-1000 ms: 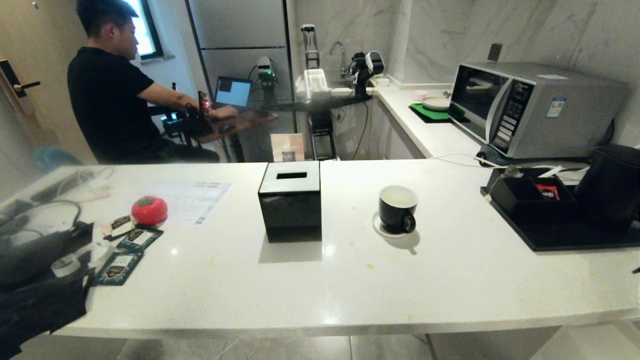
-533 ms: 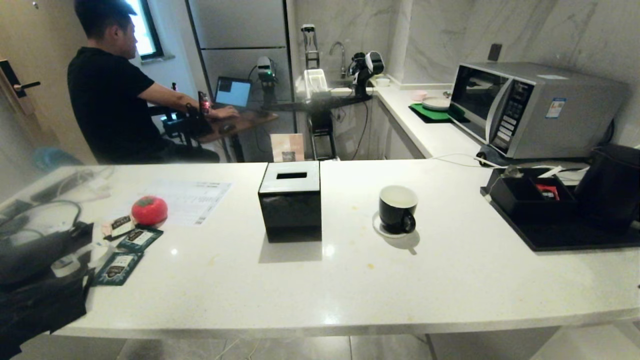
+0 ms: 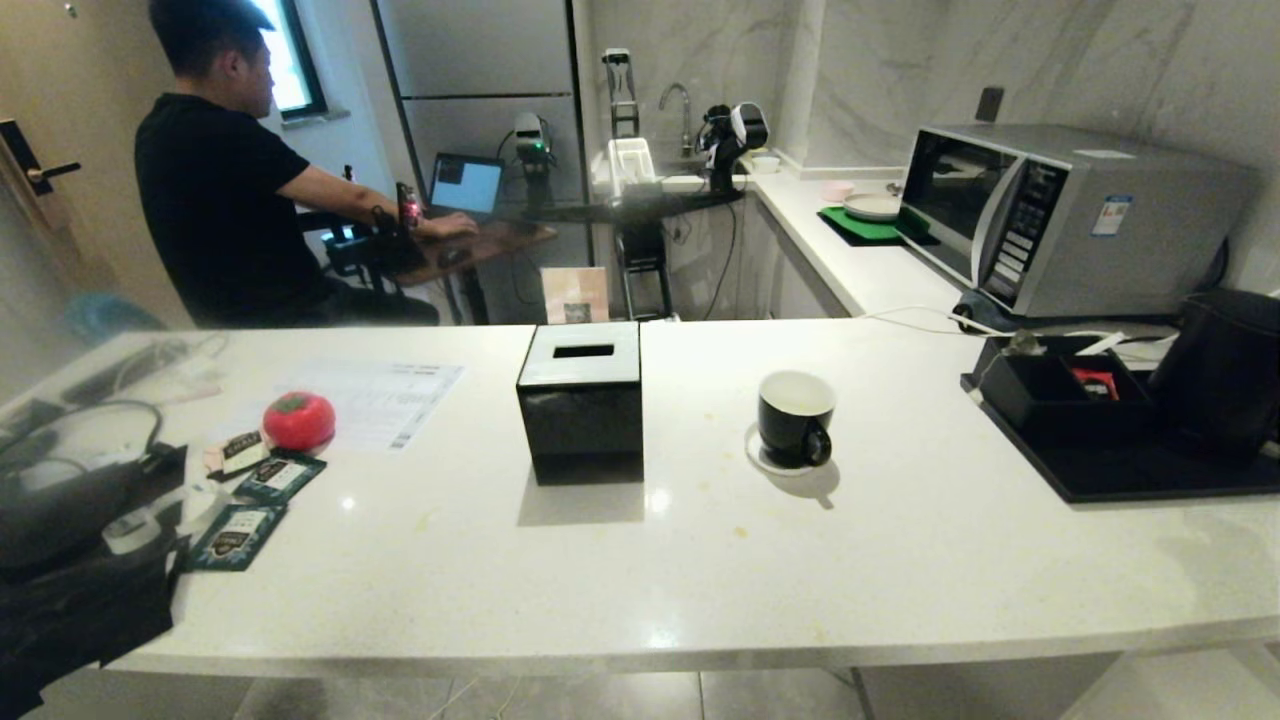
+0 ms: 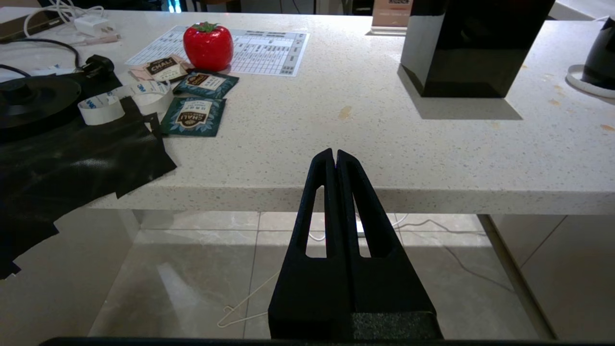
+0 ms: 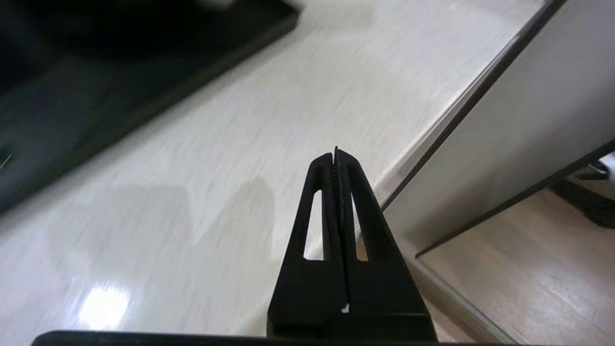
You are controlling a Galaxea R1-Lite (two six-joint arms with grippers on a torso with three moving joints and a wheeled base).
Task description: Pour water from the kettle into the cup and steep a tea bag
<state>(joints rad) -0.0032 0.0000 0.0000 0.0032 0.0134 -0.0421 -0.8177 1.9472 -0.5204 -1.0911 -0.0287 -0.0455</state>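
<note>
The matte black kettle (image 3: 1225, 375) stands on a black tray (image 3: 1130, 475) at the counter's far right. Mid-counter, the glossy black cup (image 3: 795, 415) sits on its white saucer (image 3: 760, 458), handle toward me; the cup (image 4: 600, 53) also shows at the left wrist view's edge. Tea bag sachets (image 3: 240, 535) lie at the left, seen too as dark green sachets (image 4: 193, 115). Neither gripper is in the head view. My left gripper (image 4: 335, 153) is shut and empty, raised before the counter's front edge. My right gripper (image 5: 335, 153) is shut and empty over the counter's end, beside the tray (image 5: 96, 86).
A glossy black box with a slot (image 3: 582, 400) stands left of the cup. A red tomato-shaped thing (image 3: 298, 420), a printed sheet (image 3: 385, 395), tape and cables lie at the left. A microwave (image 3: 1070, 215) stands behind the tray. A person (image 3: 220, 170) sits beyond the counter.
A dark tip at the head view's right edge sank lower and has gone out of the picture. The cup, kettle and sachets have not moved.
</note>
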